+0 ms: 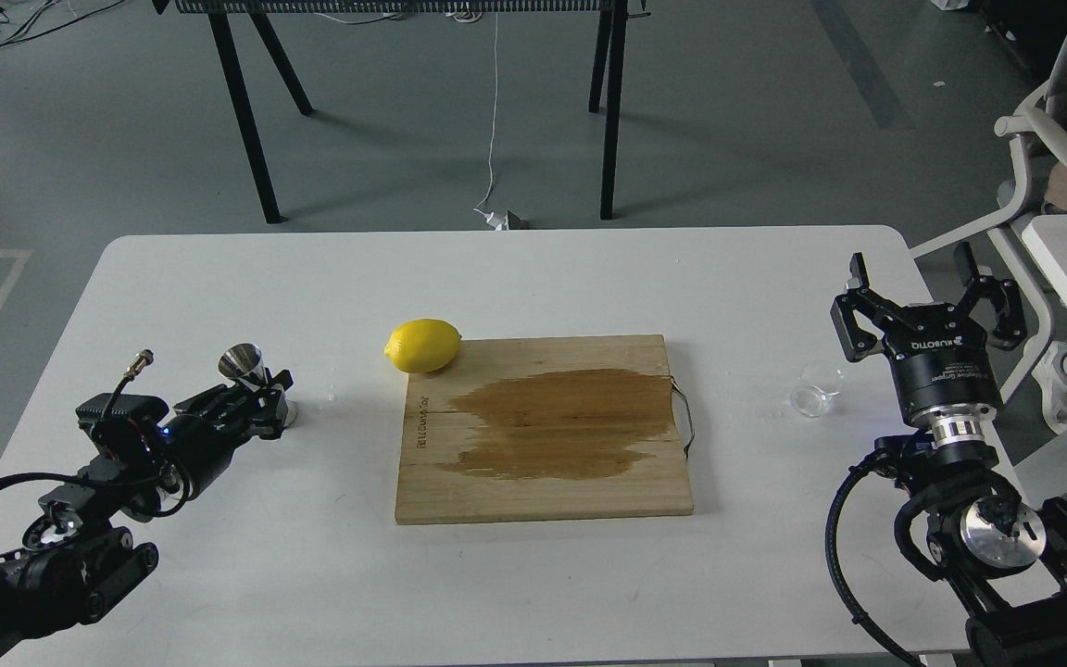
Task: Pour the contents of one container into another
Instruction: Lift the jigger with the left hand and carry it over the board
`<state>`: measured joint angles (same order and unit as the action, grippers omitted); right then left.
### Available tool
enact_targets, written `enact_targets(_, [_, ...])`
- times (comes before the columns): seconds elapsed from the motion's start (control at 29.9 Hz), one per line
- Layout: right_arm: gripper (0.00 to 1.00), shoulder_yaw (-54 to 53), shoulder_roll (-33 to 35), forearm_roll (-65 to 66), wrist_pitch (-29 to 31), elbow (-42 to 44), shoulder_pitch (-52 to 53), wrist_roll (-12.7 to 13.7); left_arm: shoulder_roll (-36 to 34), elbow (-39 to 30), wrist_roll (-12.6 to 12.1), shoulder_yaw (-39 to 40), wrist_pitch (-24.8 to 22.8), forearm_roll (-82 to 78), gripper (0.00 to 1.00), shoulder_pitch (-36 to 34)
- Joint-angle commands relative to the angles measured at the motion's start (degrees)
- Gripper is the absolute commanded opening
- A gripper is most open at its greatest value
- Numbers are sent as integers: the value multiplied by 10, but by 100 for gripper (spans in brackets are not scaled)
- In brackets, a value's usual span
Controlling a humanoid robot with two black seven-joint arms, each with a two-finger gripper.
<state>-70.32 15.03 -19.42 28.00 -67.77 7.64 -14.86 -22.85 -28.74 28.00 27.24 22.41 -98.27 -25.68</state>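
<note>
White desk (219,574) under the head view, carrying a wooden cutting board (543,491) near the middle with a broad dark wet stain (561,421) across its top. Lemon (422,346) lying at the board's far left corner, touching its edge. Steel jigger (246,366) standing upright at the left side of the desk, well apart from the lemon, open cone facing up. Left gripper (276,396) reaching in low from the left, jaws closed in around the jigger's waist, dark against it, contact apparent but hard to confirm. Small clear cup (816,389) standing near the desk's right edge, upright, mouth up, just to the left of the right arm. Right gripper (922,278) raised above the desk's right edge, jaws spread wide, holding nothing, close beside the cup but not touching it. Grey floor (728,111) beyond the desk.
</note>
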Motion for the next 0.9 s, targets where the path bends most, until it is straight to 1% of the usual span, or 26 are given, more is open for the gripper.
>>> enact_targets(0.0, [99, 0, 0, 0, 0, 0, 0, 0, -1, 0, 0, 0, 1, 1, 10, -1])
enact_targets(0.2, [99, 1, 0, 0, 0, 1, 0, 0, -2, -1, 0, 1, 1, 1, 8, -1])
enact_targets(0.33, [99, 0, 0, 0, 0, 1, 0, 0, -4, -22, 0, 4, 1, 2, 8, -7])
enact_targets(0.43, [99, 0, 0, 0, 0, 1, 0, 0, -17, -61, 0, 4, 2, 3, 8, -33])
enact_targets(0.57, [99, -7, 0, 0, 0, 1, 2, 1, -50, -119, 0, 2, 2, 3, 8, -70])
enact_targets(0.77, [99, -15, 11, -1, 0, 4, 15, 1, -55, -164, 0, -3, -3, -3, 9, -132])
enact_targets(0.87, [99, -14, 18, -1, 0, 8, 18, 1, -52, -182, 0, -32, -10, -7, 9, -168])
